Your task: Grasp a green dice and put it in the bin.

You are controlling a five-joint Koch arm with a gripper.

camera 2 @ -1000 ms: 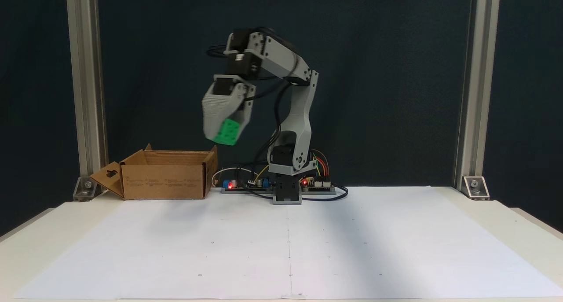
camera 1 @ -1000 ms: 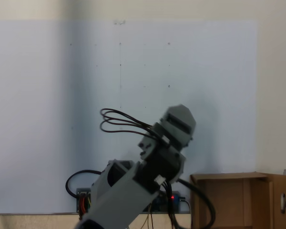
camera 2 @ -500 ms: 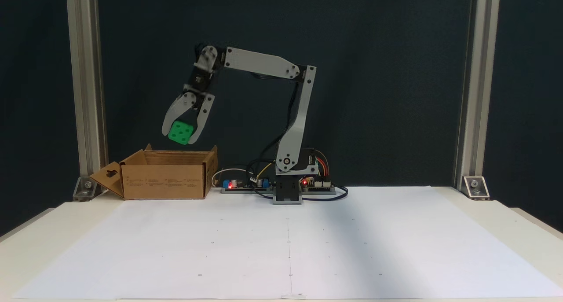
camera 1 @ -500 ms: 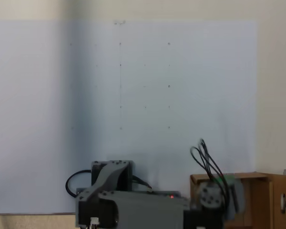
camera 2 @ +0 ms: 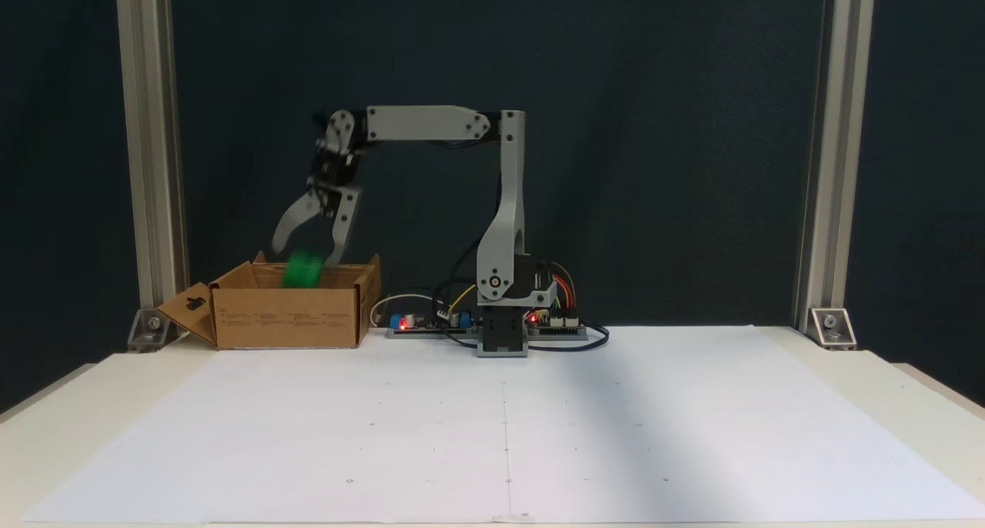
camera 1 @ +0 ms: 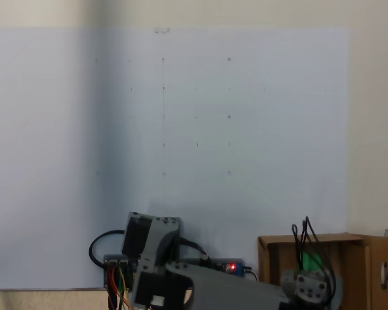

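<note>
Where the camera faces the arm, we see the gripper (camera 2: 306, 252) with its jaws spread above the bin (camera 2: 286, 315), and the green dice (camera 2: 302, 270) is a blurred bright blob at the rim between them. From above, a green patch (camera 1: 310, 261) shows inside the cardboard walls (camera 1: 355, 265).

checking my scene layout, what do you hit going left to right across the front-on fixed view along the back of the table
Left metal post → bin, with the blurred green dice at its opening under the open gripper → arm base with its circuit boards → right metal post.
</note>
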